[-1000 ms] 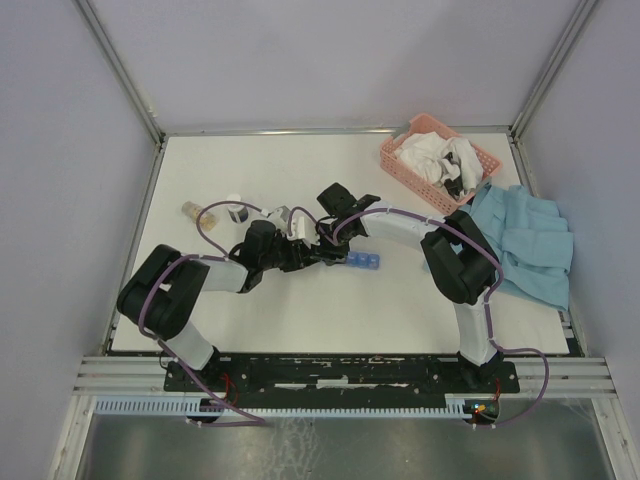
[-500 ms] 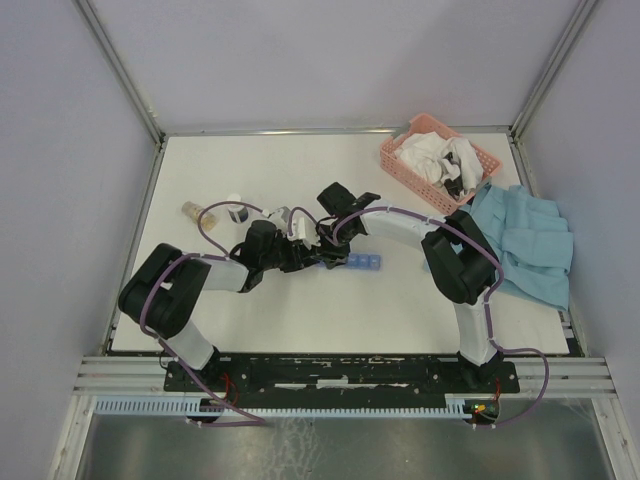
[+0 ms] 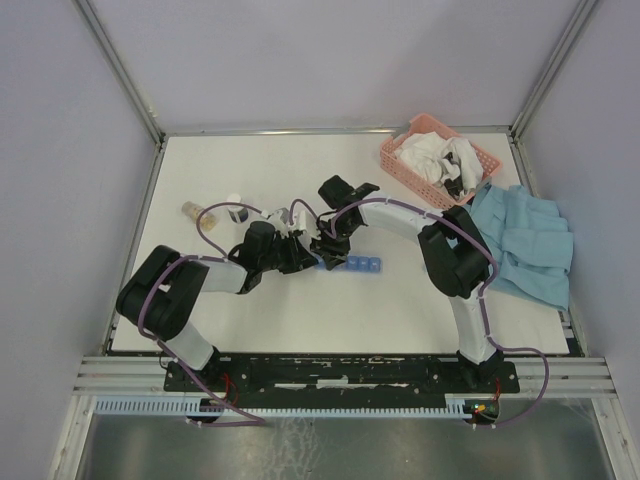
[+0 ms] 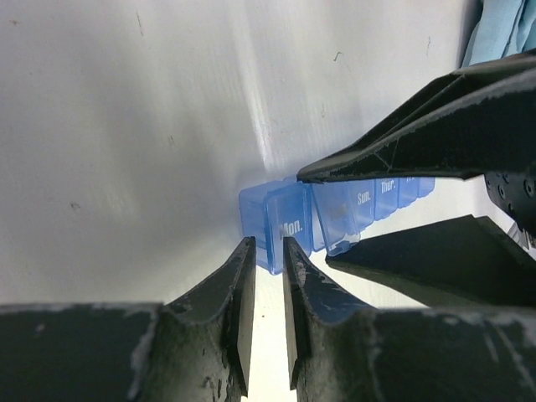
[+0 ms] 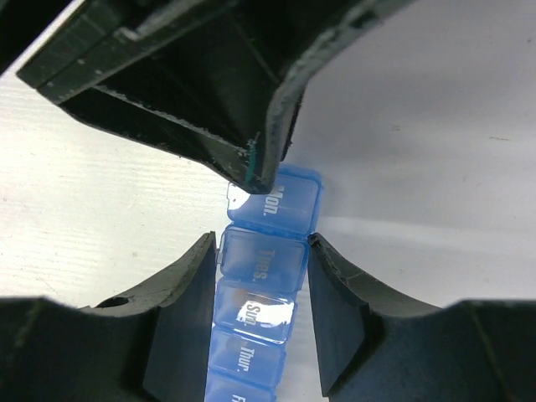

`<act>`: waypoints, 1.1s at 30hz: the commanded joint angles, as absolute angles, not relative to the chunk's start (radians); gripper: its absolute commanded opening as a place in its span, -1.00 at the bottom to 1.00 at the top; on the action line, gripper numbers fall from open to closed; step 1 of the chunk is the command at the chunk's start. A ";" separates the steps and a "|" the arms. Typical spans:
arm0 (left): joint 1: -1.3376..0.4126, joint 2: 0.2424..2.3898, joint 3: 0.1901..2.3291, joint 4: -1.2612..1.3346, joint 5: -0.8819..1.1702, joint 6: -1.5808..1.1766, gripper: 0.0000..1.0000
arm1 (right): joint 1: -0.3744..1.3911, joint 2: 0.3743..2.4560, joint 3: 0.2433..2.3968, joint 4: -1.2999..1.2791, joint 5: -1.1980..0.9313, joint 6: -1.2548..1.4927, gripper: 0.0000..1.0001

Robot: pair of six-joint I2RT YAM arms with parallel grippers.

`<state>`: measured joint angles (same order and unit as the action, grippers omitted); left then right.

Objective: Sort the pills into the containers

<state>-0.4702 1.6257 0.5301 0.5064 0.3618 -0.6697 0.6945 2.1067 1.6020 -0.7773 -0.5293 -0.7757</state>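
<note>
The containers are one blue pill strip [image 3: 352, 264] lying mid-table, its lids marked Mon., Tues, Sun., Thur. My right gripper [image 5: 261, 244] is shut across it at the Tues compartment [image 5: 258, 261], one finger against each side. My left gripper [image 4: 266, 244] comes in from the left, its jaws nearly together, pinching the edge of the Mon. lid [image 4: 287, 223] at the strip's end. A white glare shows on the Sun. lid. No loose pills show on the table. Both grippers meet over the strip's left end [image 3: 318, 255].
A pink basket [image 3: 438, 160] with white cloth stands at the back right, and a blue cloth [image 3: 525, 240] lies by the right edge. Two small bottles [image 3: 192, 209] [image 3: 236, 211] sit at the left, behind my left arm.
My left gripper's jaws have drawn together on the end lid. The strip and both grippers have barely shifted.
</note>
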 commanded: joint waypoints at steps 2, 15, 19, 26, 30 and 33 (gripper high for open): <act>-0.465 1.614 0.538 0.518 0.392 -0.637 -0.49 | 0.666 2.126 1.682 -0.790 -0.570 -0.721 0.08; -0.464 1.626 0.560 0.502 0.403 -0.625 -0.49 | 0.646 2.052 1.637 -0.703 -0.494 -0.690 0.42; -0.465 1.627 0.564 0.497 0.405 -0.621 -0.49 | 0.641 2.023 1.630 -0.685 -0.482 -0.674 0.34; -0.465 1.601 0.549 0.526 0.408 -0.614 -0.47 | 0.639 1.985 1.604 -0.653 -0.414 -0.652 0.18; -0.464 1.537 0.510 0.580 0.397 -0.617 -0.41 | 0.634 1.972 1.598 -0.726 -0.454 -0.663 0.45; -0.465 1.488 0.481 0.606 0.368 -0.618 -0.36 | 0.634 1.951 1.534 -0.716 -0.469 -0.681 0.65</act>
<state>-0.4667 1.5757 0.5091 0.5064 0.3767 -0.6548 0.6384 2.0163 1.5932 -0.7021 -0.4454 -0.6651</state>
